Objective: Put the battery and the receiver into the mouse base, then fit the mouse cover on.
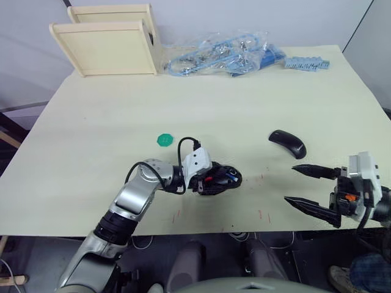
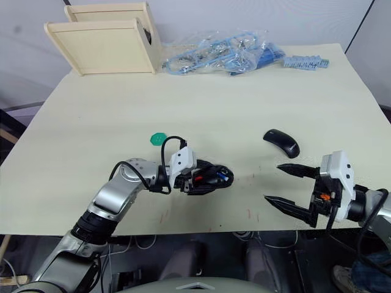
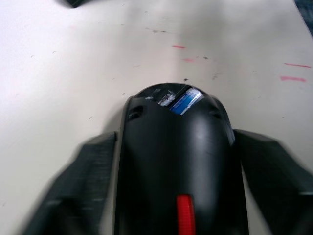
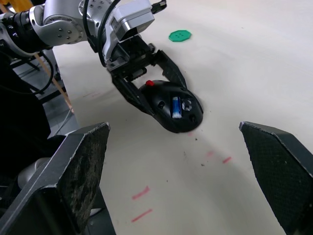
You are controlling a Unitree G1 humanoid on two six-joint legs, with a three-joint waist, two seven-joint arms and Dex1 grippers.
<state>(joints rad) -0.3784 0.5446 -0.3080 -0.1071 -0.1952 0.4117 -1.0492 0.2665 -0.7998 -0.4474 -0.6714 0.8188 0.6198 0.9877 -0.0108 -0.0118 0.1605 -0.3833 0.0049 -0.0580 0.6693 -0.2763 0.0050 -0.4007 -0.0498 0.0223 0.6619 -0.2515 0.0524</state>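
Left eye view shows the left tool (image 1: 214,181) near the desk's (image 1: 91,122) front edge, its fingers pinching the mouse base (image 1: 221,178) from both sides. Right wrist view shows the battery (image 4: 175,107) already seated in the base's hollow; I cannot tell whether the receiver is in. Farther right and a little farther back lies the mouse cover (image 1: 288,143), alone on the desk. Nearest the right edge, the right tool (image 1: 311,190) hovers with fingers spread wide, holding nothing. By my judgement the cover step is next: the right tool should reach for the cover, grip it, and bring it over the held base.
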